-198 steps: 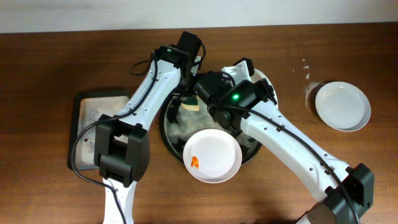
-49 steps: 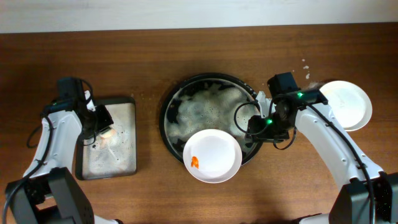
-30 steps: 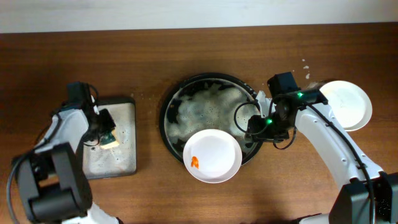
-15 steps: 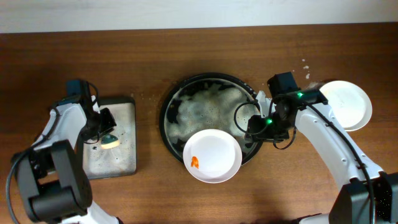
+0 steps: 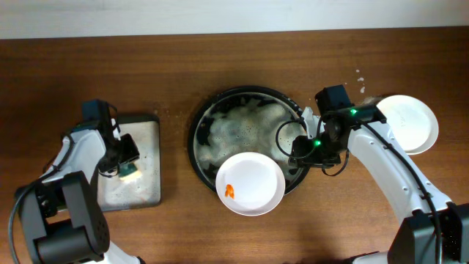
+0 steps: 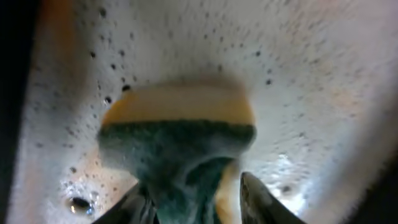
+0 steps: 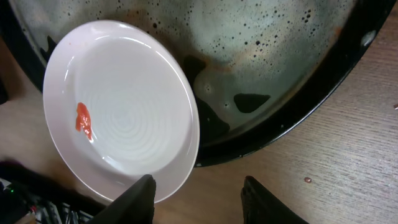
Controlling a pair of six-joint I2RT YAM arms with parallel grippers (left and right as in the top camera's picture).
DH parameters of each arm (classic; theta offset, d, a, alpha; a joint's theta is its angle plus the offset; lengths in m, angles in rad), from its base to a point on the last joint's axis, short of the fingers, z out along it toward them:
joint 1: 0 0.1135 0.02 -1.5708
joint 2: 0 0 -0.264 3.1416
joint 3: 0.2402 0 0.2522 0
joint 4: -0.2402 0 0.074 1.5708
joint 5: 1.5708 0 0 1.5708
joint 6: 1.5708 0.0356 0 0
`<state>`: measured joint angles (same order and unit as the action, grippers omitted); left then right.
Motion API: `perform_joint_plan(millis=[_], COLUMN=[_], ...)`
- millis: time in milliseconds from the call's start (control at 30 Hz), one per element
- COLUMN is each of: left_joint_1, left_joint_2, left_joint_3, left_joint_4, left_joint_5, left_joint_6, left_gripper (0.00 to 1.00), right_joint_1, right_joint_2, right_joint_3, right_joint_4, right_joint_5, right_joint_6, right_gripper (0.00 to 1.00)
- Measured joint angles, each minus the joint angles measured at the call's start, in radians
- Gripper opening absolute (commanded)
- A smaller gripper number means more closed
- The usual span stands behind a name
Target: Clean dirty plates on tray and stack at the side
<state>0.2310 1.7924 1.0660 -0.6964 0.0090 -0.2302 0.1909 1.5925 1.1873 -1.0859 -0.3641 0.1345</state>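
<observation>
Between tight left fingers (image 6: 260, 198), a sponge (image 6: 177, 143).

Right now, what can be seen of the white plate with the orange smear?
The white plate is round, shallow and glossy, with faint concentric rings in its well and a small orange smear near one edge. It lies face up at the front of the black tray, across its rim, partly overhanging the wooden table. The open right gripper is beside it, not gripping it.
</observation>
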Motion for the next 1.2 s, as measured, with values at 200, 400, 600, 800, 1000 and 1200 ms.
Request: perform_joint_plan(millis=[200,400,600,800,1000,1200], left_joint_1=[-0.001,-0.001,-0.001,-0.001,-0.001,-0.001], left_joint_2=[0.000,-0.020,-0.048,-0.055,-0.007,-0.003], left_joint_3=[-0.017,-0.004,0.004,0.004,0.006,0.036], left_joint_4=[0.013,-0.034,-0.078,-0.074,-0.052,-0.084], left_joint_5=[0.003,0.003,0.011,0.005,-0.002,0.012], left_joint_6=[0.000,-0.004,0.001,0.002,0.001,0.006], left_gripper=[0.00,0.43,0.36,0.34,0.01,0.01], right_joint_1=[0.000,0.000,0.000,0.000,0.000,0.000], right_joint_2=[0.000,0.000,0.000,0.000,0.000,0.000], right_joint_3=[0.000,0.000,0.000,0.000,0.000,0.000], right_joint_4=[0.000,-0.001,-0.001,-0.001,-0.001,-0.001], right_joint_5=[0.000,0.000,0.000,0.000,0.000,0.000], right_joint_6=[0.001,0.000,0.000,0.001,0.000,0.000], right_gripper=[0.46,0.46,0.46,0.46,0.46,0.47])
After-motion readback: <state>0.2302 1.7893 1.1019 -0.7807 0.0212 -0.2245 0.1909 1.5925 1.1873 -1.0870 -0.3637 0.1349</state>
